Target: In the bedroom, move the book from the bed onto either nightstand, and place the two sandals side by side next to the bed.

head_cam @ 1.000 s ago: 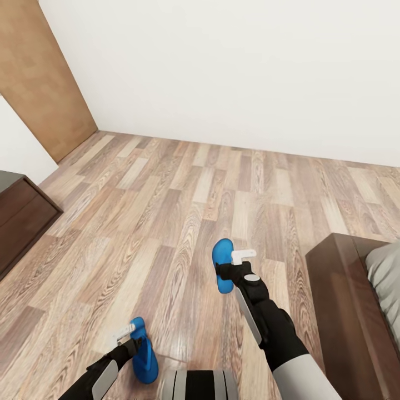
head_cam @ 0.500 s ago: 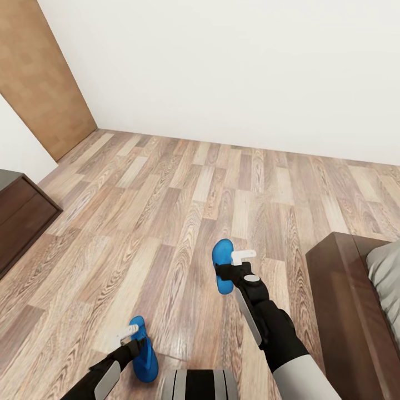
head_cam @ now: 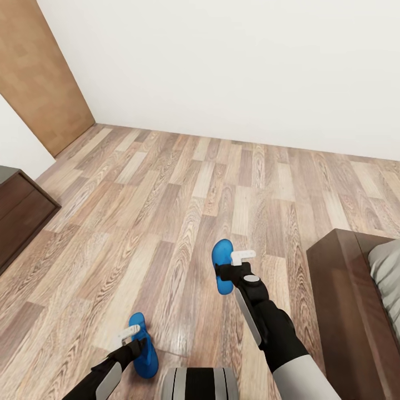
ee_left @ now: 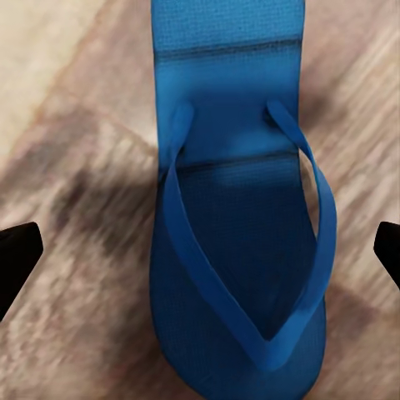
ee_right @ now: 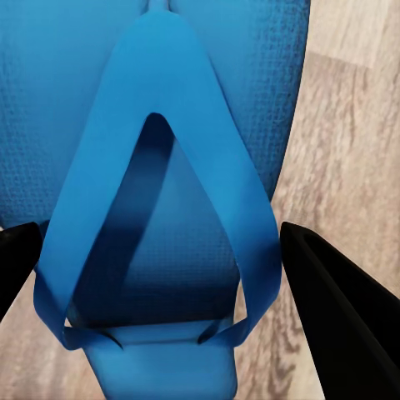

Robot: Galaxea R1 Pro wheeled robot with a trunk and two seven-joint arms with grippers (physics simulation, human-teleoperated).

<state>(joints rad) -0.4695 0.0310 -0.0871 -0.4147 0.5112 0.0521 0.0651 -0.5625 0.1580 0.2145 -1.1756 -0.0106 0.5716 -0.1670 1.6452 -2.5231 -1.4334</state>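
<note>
Head camera looks down over the floor; each wrist camera sits close above its own sandal

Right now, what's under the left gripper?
A blue sandal lies strap-up on the wood-plank floor below the left gripper, whose dark fingertips sit wide on either side of it. The floor beneath the sole is covered.

bed cut off at edge, cabinet cut off too
</note>
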